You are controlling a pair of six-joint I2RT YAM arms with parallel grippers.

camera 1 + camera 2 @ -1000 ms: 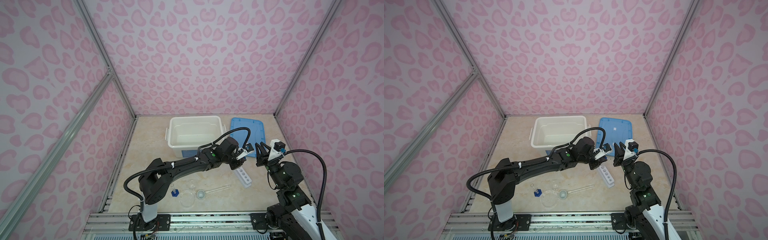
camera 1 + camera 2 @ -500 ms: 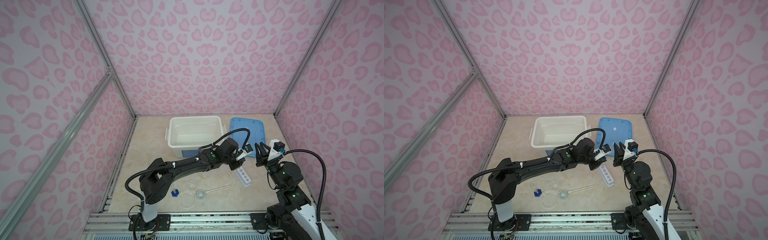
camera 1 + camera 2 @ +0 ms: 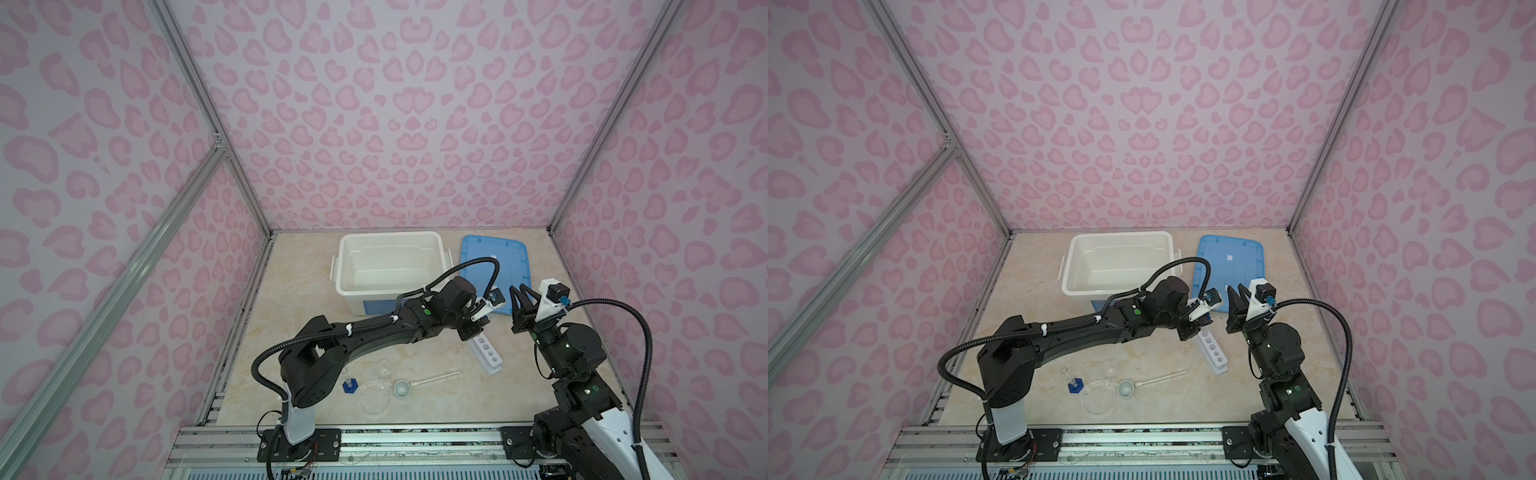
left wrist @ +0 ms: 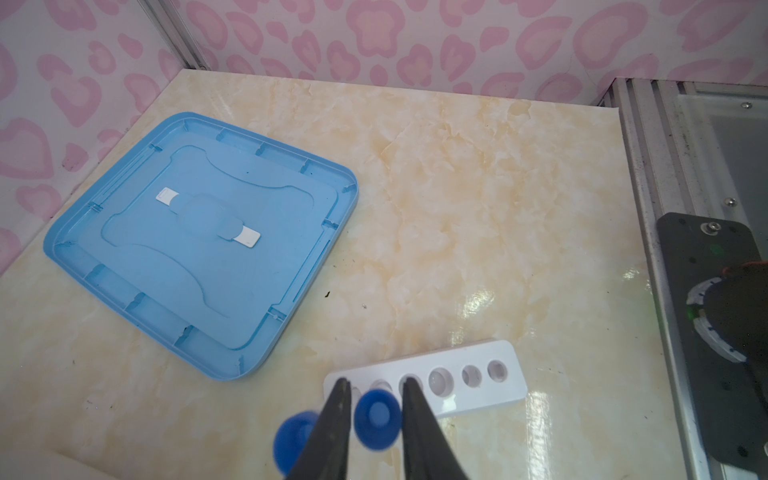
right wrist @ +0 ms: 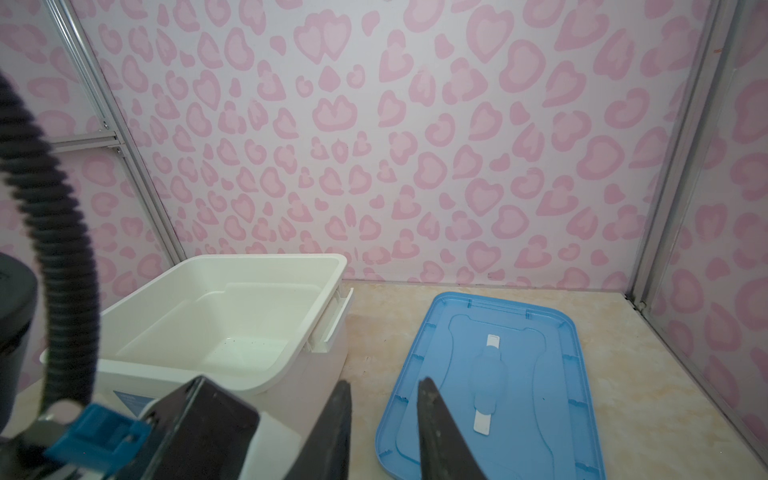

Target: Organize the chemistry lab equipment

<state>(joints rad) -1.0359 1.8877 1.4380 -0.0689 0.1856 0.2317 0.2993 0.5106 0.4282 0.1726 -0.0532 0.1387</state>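
Blue-capped tube [image 4: 377, 419] inside left tool [image 4: 375, 381]

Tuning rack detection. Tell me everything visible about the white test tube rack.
The white rack is a long, opaque, plastic-looking block with six round holes in one row on top. It stands flat on the marbled table, diagonal in both top views, close to the blue lid but apart from it. Four holes look empty. The left claw hangs over the other end, where two blue caps show.
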